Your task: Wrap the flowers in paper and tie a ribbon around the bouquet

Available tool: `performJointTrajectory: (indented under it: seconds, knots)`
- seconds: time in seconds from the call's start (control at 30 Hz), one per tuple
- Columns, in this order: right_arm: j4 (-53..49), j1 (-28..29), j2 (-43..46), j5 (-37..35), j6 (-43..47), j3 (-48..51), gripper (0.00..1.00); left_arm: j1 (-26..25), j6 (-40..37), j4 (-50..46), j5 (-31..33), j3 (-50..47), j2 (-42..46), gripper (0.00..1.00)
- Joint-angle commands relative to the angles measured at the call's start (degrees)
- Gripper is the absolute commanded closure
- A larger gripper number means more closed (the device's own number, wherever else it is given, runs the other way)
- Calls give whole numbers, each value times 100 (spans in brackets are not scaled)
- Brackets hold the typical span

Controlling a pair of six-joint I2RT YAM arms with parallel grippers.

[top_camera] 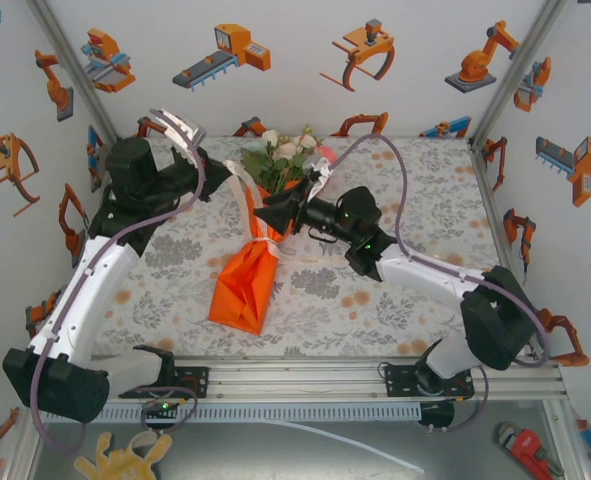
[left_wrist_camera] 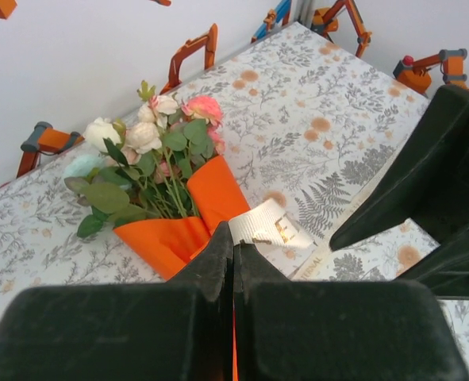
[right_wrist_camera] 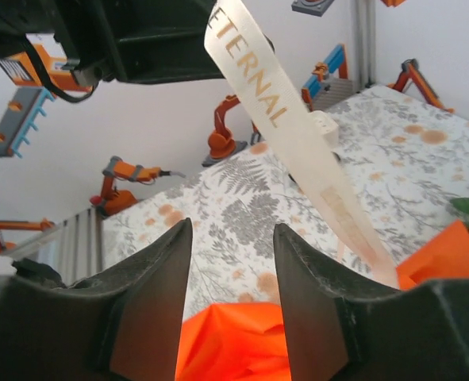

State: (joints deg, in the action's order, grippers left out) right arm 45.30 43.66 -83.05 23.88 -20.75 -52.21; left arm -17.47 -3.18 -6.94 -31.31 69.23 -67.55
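Seeing the bouquet (top_camera: 247,275) lying mid-table, flowers reaching the back edge, bare tablecloth (top_camera: 375,290) on both sides. Noting crisp orange paper (top_camera: 240,295) coned under soft flowers (top_camera: 287,155). Pinching the sheer ribbon (right_wrist_camera: 290,111) taut in the pressed-together left gripper (left_wrist_camera: 234,250). Holding the right gripper (right_wrist_camera: 232,270) partly spread, gripping nothing. Reading "ETERNAL" from the right wrist; catching the whole cone from overhead.

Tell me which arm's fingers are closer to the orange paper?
Right. The right fingers, open, sit over the paper just beside the flowers; the left fingers pinch the ribbon off to its left.
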Motion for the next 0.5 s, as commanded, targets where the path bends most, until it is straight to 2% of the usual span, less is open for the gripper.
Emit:
performJointTrajectory:
  seconds: [0.0,0.1,0.23,0.27,0.33,0.47]
  knots:
    - [-399,29,464,-308,1031,83,51,27,52,-378,-146,20,4,100]
    - [-1044,9,462,-611,1773,-198,43,16,61,-396,-317,20,-12,100]
    - [-2054,-15,-180,264,2308,-1308,41,9,115,-352,-338,28,1,100]
    - [-2031,-15,-352,392,2259,-1482,37,0,124,-366,-345,45,0,100]
    - [-1501,-20,-701,497,2264,-1577,36,-1,128,-375,-403,72,8,100]
    - [-1417,-7,-1210,1106,2177,-2153,44,-17,120,-357,-399,99,18,100]
